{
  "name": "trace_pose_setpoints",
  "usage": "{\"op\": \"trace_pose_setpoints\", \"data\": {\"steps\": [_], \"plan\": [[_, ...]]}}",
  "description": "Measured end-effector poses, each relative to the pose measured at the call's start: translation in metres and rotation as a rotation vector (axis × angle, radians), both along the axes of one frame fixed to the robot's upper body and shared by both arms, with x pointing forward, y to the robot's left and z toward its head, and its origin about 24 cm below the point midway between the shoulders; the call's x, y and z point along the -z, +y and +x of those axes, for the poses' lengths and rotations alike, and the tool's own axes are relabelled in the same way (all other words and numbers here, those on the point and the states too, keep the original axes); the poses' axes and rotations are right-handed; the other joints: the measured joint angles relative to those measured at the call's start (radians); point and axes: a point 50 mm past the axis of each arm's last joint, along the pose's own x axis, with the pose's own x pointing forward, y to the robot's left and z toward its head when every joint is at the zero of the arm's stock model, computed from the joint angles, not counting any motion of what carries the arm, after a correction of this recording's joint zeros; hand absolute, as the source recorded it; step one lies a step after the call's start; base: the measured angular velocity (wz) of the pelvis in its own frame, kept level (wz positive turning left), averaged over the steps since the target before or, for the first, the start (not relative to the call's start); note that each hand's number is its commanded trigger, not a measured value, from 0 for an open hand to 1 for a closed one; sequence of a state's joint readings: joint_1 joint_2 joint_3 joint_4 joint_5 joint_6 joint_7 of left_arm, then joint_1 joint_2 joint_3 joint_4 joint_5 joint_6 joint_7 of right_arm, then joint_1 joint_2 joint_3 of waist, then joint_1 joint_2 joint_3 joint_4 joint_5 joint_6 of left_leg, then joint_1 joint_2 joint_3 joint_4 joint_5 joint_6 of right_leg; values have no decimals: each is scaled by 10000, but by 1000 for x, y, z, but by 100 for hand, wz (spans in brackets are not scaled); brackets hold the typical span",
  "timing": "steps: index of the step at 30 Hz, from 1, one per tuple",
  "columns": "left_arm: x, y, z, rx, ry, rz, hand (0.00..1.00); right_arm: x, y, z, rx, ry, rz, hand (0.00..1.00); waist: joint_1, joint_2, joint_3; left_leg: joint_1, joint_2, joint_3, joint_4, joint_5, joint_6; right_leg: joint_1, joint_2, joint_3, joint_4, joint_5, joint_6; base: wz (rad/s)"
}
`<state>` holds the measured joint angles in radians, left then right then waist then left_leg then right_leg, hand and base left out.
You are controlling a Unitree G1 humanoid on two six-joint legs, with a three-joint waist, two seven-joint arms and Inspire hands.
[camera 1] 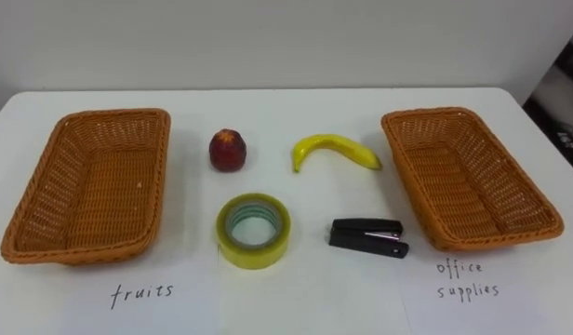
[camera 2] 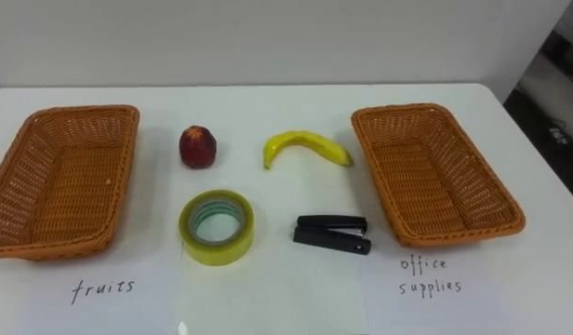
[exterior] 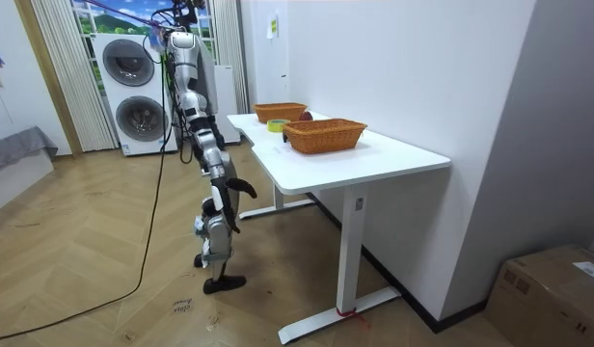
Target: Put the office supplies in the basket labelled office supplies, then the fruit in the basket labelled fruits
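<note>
On the white table two wicker baskets stand apart. The left basket has a handwritten fruits label in front of it. The right basket has an office supplies label. Both baskets hold nothing. Between them lie a red apple and a yellow banana in the far row. In the near row are a yellow tape roll and a black stapler. In the room view I stand at the table's long side, and my right hand hangs low below the tabletop.
The table backs onto a white wall. Stacked washing machines stand behind me. A cardboard box sits on the floor at the room view's right. Wooden floor lies open around me.
</note>
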<state>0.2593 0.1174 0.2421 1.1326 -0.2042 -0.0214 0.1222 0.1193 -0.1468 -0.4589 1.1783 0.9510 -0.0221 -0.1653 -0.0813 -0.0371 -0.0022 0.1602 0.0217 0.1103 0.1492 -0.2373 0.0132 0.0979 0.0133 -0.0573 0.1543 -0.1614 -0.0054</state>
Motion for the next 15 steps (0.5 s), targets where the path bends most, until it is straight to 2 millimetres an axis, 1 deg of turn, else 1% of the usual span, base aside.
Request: {"op": "trace_pose_setpoints", "data": {"steps": [2,3,5,8,9,11,15], "plan": [[-1,3,2,254,30,59,0,-6,-12,3,302,-48,-349,0,-29,-28,-3,-8,-2,6,8,0,0,-7,-5,-3,11,-2,3,0],[-1,4,2,267,22,83,0,-7,-15,5,365,-88,-431,0,-36,-37,1,-16,-2,12,11,0,0,-16,-5,-3,17,-2,3,0],[-2,6,4,468,24,183,0,-14,-27,12,566,-343,-833,0,-63,-61,0,-127,-2,3,37,0,0,-135,-7,0,65,-2,2,0],[-2,8,4,595,70,231,0,-20,-35,18,973,-431,-1217,0,-64,-114,2,-136,-7,44,35,1,0,-234,-6,45,230,-75,-7,-2],[-2,7,4,641,77,229,0,-22,-37,22,1092,-439,-1330,0,-58,-143,18,-149,-7,91,30,1,-1,-319,-8,74,335,-118,-16,-7],[-2,7,3,639,89,228,0,-26,-41,27,1251,-459,-1536,0,-60,-151,20,-147,-5,145,23,1,-1,-341,5,151,348,-144,-14,-8],[-3,10,3,502,48,376,0,-35,-50,34,1642,-497,-2050,0,-72,-182,23,-179,-5,200,-6,0,-1,-468,-1,166,463,-169,-13,-4]]}}
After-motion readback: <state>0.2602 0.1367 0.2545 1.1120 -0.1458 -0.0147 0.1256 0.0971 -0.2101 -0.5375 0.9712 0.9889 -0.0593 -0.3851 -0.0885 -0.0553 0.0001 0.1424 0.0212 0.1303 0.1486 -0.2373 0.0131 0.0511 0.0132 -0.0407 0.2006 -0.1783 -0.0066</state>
